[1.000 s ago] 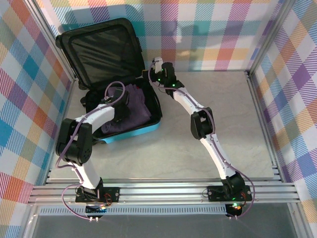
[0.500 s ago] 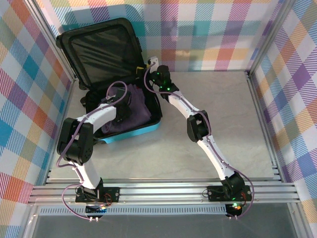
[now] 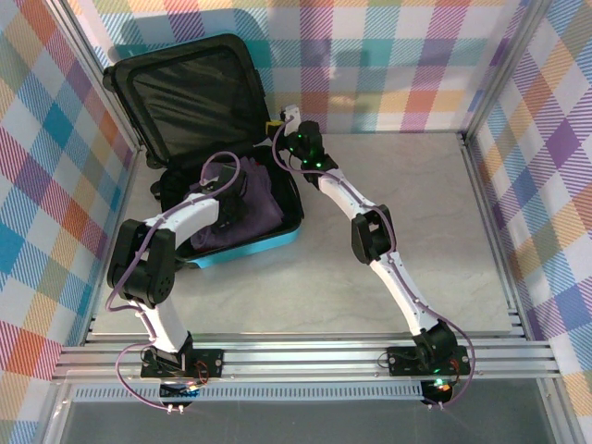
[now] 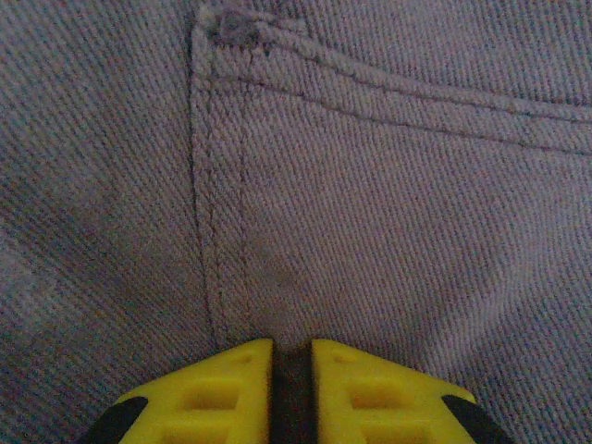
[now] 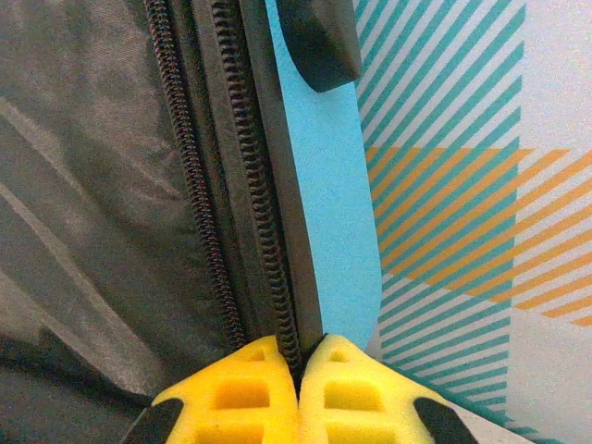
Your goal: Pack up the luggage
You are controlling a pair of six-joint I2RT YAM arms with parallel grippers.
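Turquoise luggage (image 3: 248, 246) lies open at ten o'clock on the counter (image 3: 416, 213), lid upright, with the right gripper (image 5: 298, 356) jaws together against the lid's zipper edge (image 5: 250, 185) and the left gripper (image 4: 291, 344) jaws nearly together over purple denim (image 4: 370, 185) inside.

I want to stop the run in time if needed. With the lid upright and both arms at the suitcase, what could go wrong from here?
1. The right gripper is shut at the thin zipper edge of the luggage lid; such a small hold may slip when it pulls.
2. The left gripper is down on the purple jeans inside; a closing lid could strike that arm.
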